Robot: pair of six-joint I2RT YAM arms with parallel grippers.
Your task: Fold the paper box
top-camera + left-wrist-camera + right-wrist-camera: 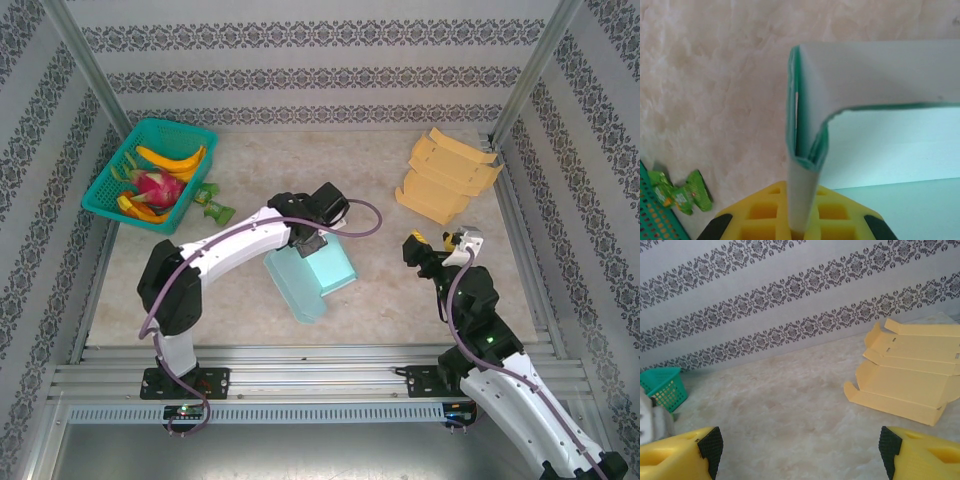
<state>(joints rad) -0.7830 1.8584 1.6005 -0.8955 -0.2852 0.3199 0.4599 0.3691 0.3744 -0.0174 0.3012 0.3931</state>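
top view: the left claw (308, 245) is pressed shut on the far edge of the pale teal box (312, 280); the box sits mid-tabletop (400, 300), half folded and tilted; the right claw (440, 245) hangs spread to the right of it, apart from the box, holding nothing; a green basket (112, 160) of fruit (160, 185) sits far left, a green packet (213, 207) just beside it; a stack of flat yellow blanks (445, 178) lies far right.

left wrist: the left claw (800, 222) pinches a folded wall of the box (880, 150) between yellow fingers (760, 212); the packet (682, 194) and a basket (652, 220) corner lie at lower left.

right wrist: the right claw's fingers (685, 457) stand wide apart over bare tabletop (780, 410); the blanks (905, 380) lie ahead to the right; the basket (665, 385) is at left, against the patterned wall (765, 300).
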